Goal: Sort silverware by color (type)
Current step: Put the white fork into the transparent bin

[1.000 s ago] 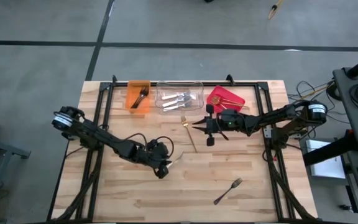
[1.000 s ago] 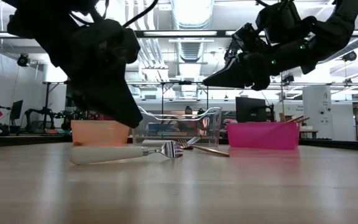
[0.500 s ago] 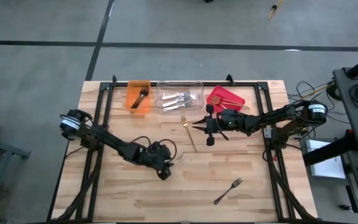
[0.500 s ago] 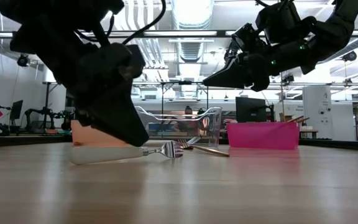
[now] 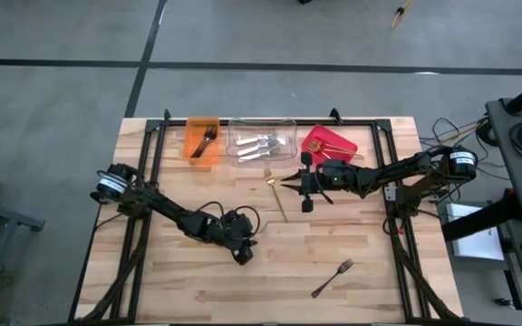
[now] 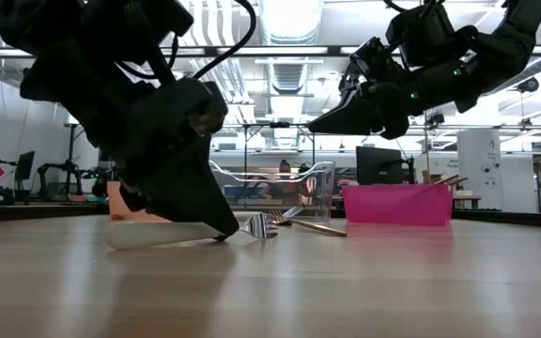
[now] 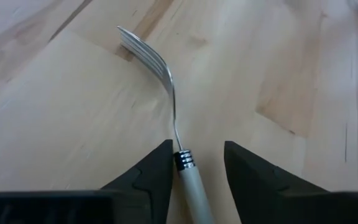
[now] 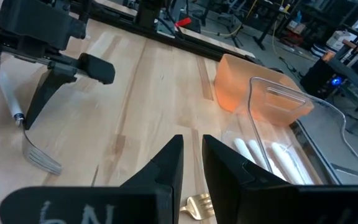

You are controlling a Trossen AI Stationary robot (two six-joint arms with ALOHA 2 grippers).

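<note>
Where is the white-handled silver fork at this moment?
In the high view, the white-handled silver fork lies on the wooden table left of centre, between the open fingers of the left gripper.

Two dark jointed arms with looping black cables.

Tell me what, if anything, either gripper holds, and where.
Nothing is lifted. The left gripper straddles the white-handled fork at its handle's collar, fork on the table. The right gripper is empty.
</note>
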